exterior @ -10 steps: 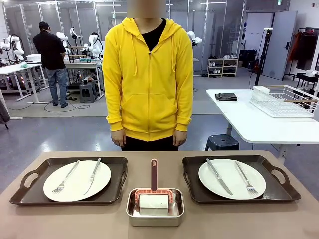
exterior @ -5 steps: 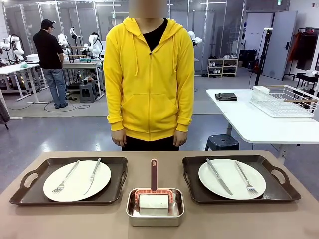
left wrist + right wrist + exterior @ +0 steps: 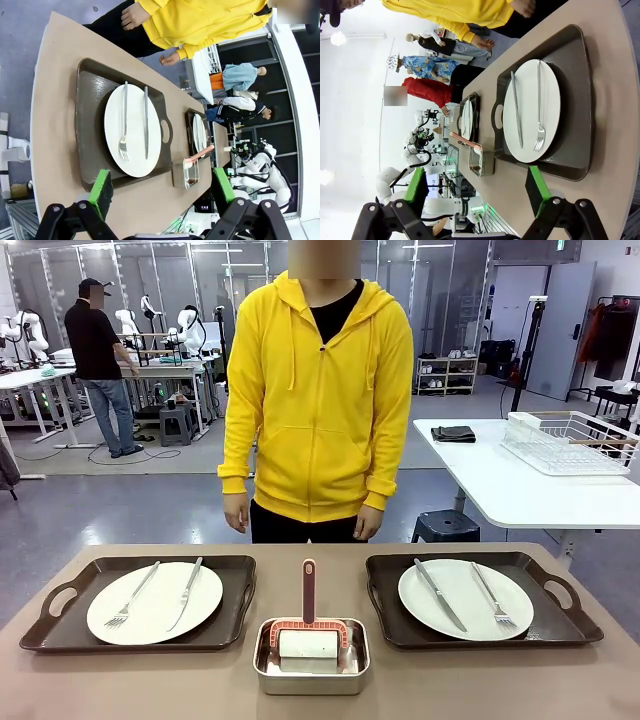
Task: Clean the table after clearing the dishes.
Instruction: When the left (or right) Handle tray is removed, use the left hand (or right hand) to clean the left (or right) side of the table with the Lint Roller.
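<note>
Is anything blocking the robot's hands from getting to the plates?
No, nothing visible is. The open left gripper faces the left tray and the left plate directly. The open right gripper faces the right tray and the right plate the same way. The metal pan sits between the trays, aside from both paths.

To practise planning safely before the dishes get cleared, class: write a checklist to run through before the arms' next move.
1. Left pincer open and empty: ok.
2. Right pincer open and empty: ok.
3. Two round white plates, each with metal knife and fork, lying flat on dark brown handled trays: ok.
4. Person's hands away from the trays: ok.
5. Pink-handled roller resting in shiny steel rectangular pan: ok.
6. Tan-brown table top free for cleaning: not ok, trays on it.
</note>
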